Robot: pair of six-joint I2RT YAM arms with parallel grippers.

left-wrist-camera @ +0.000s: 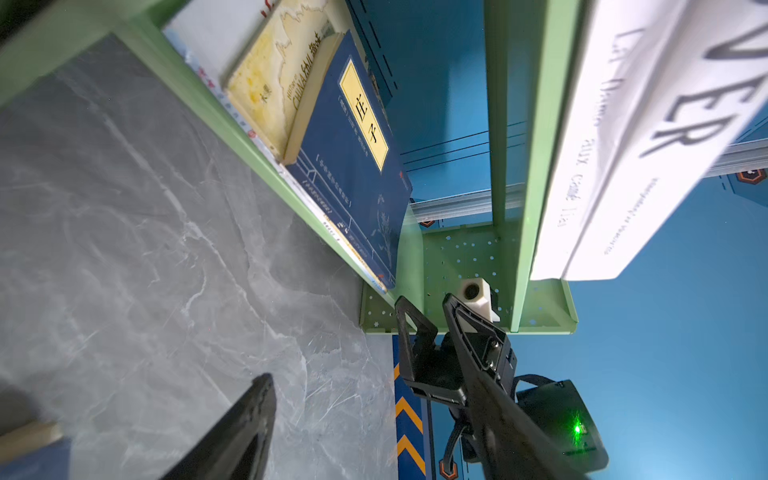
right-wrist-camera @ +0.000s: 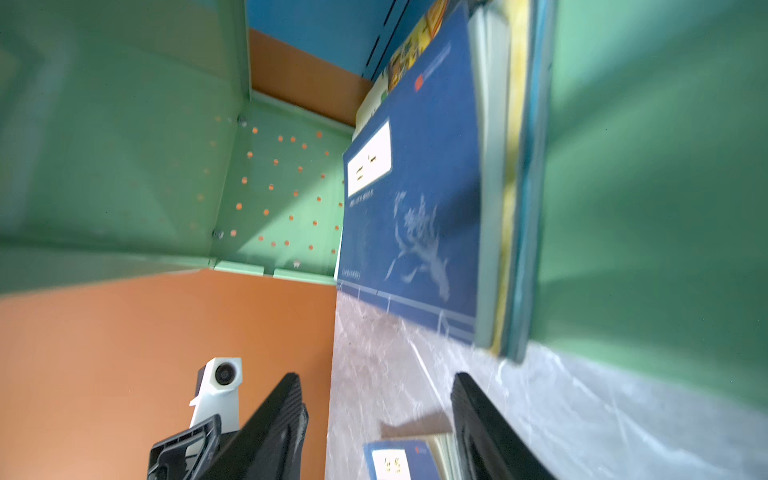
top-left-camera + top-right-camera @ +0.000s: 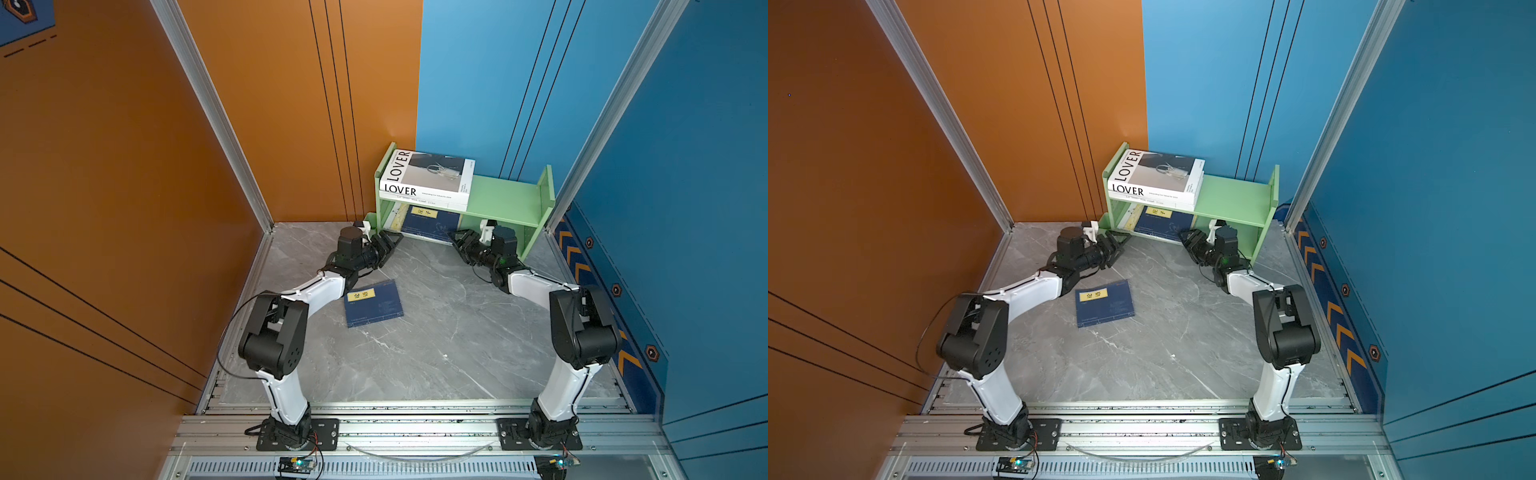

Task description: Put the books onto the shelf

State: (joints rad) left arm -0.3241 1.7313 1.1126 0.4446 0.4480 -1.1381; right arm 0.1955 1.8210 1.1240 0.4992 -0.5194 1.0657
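Note:
The light green shelf (image 3: 498, 195) stands at the back. Its upper tier carries the white "LOVER" book (image 3: 428, 174) on top of another white book. On the lower tier a navy book (image 1: 353, 158) lies over a yellow one (image 1: 274, 70) and thinner ones beneath. Another navy book (image 3: 374, 303) lies flat on the table nearer the arm bases than both grippers. My left gripper (image 3: 395, 243) is open and empty at the left front corner of the lower tier. My right gripper (image 3: 455, 239) is open and empty in front of the stack's right end (image 2: 498, 249).
A small green cup (image 3: 370, 220) hangs on the shelf's left end beside my left wrist. The right half of both tiers is bare. Orange wall (image 3: 124, 208) on the left, blue wall (image 3: 685, 208) on the right. The grey marble table (image 3: 436, 353) stretches toward the arm bases.

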